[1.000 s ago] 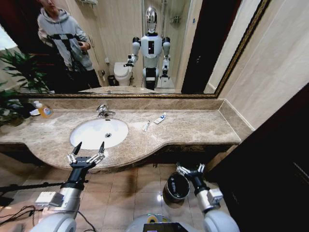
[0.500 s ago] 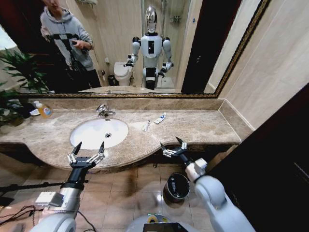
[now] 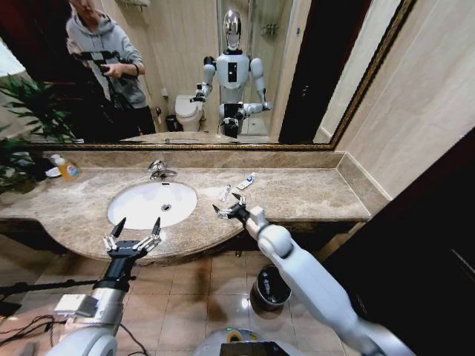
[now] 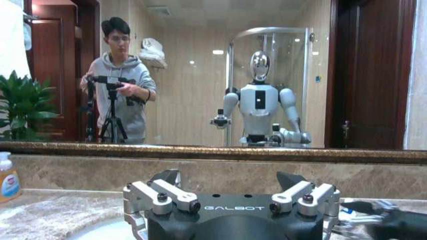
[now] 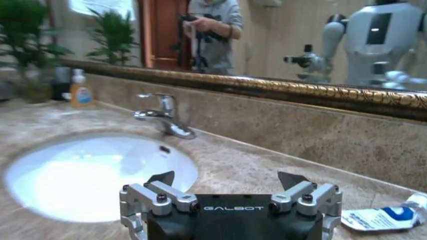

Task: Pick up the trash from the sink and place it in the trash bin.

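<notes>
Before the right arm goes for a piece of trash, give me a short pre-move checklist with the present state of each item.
1. Right gripper fingers open: ok, spread above the counter.
2. Right gripper empty: ok, nothing between the fingers.
3. Trash within sight: ok, a white tube and a blue-printed tube lie on the marble counter just beyond the gripper, right of the sink.
4. Trash inside the basin: none, the visible bowl looks bare.
5. Trash bin ready: ok, upright on the floor below the counter, mouth open.
6. Left gripper out of the way: ok, open at the counter's front edge by the sink.
</notes>
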